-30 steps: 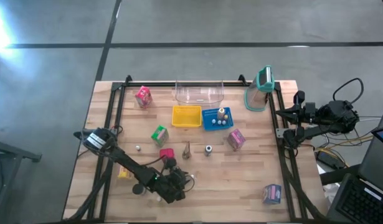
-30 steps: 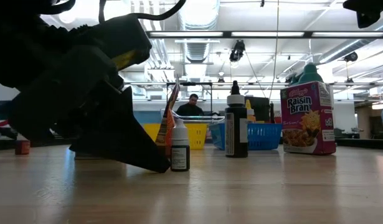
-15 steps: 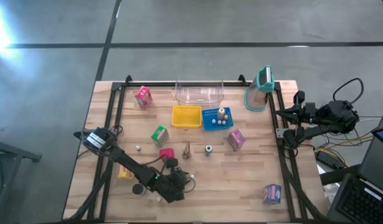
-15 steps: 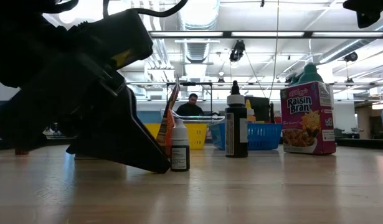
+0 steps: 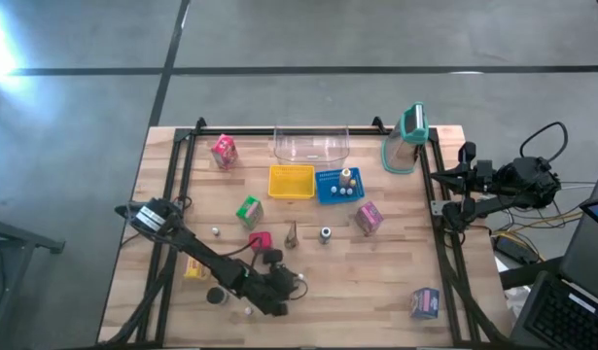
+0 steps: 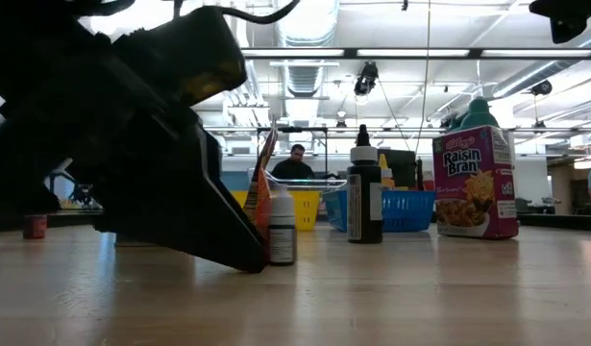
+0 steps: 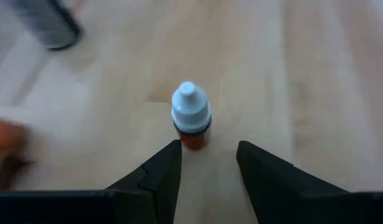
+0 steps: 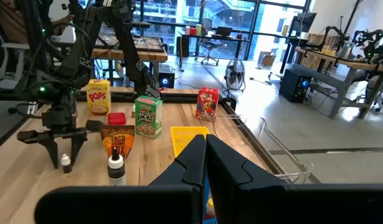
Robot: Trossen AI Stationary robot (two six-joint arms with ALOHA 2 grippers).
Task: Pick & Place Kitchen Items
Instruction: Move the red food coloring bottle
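The left gripper (image 7: 207, 158) has crept forward over the last second, low on the near table, so the small white-capped dropper bottle with a red-brown base (image 7: 191, 118) now stands upright just ahead of its spread fingertips, not yet between them; nothing is held, and the grasp looks like the next step. Near it lie one dark disc (image 5: 215, 295) and one yellow carton (image 5: 193, 268). Farther back I count one red carton (image 5: 260, 240), one green carton (image 5: 248, 211), one purple carton (image 5: 369, 218), one taller dark bottle (image 6: 364, 195) and one pink carton (image 5: 224, 151). The right gripper (image 8: 205, 149) waits above the table's right side, fingers pressed together, empty.
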